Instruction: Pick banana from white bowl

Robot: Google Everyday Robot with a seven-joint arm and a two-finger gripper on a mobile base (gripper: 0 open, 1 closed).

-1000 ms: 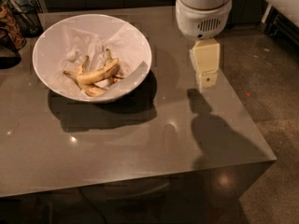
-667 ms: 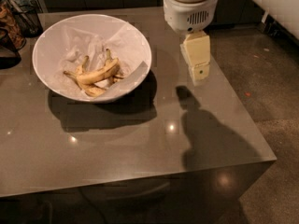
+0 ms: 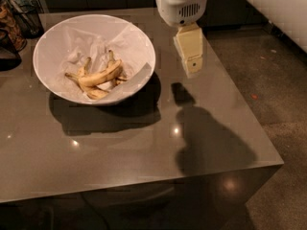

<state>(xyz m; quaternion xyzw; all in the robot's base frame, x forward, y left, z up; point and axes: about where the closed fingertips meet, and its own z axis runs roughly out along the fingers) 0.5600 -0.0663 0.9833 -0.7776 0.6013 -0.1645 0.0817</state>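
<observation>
The banana (image 3: 101, 75) is the thickest piece in the white bowl (image 3: 91, 16). It is yellow with brownish blotches and gently curved. It lies on crumpled white paper near the bottom of the bowl, a little toward the near side. Its long axis runs diagonally, from the lower left up toward the right, with the upper right end pointing roughly toward me. Thinner yellow-brown pieces (image 3: 95, 94) lie touching it, below and behind it.

My gripper (image 3: 191, 56) hangs pointing downward over the bare grey-brown surface (image 3: 144, 152), outside the bowl and just past its right rim. The banana is off to the left of my jaws, with the bowl's wall between us, and nothing is in my grasp. I cannot tell whether my jaws are set wide or narrow.
</observation>
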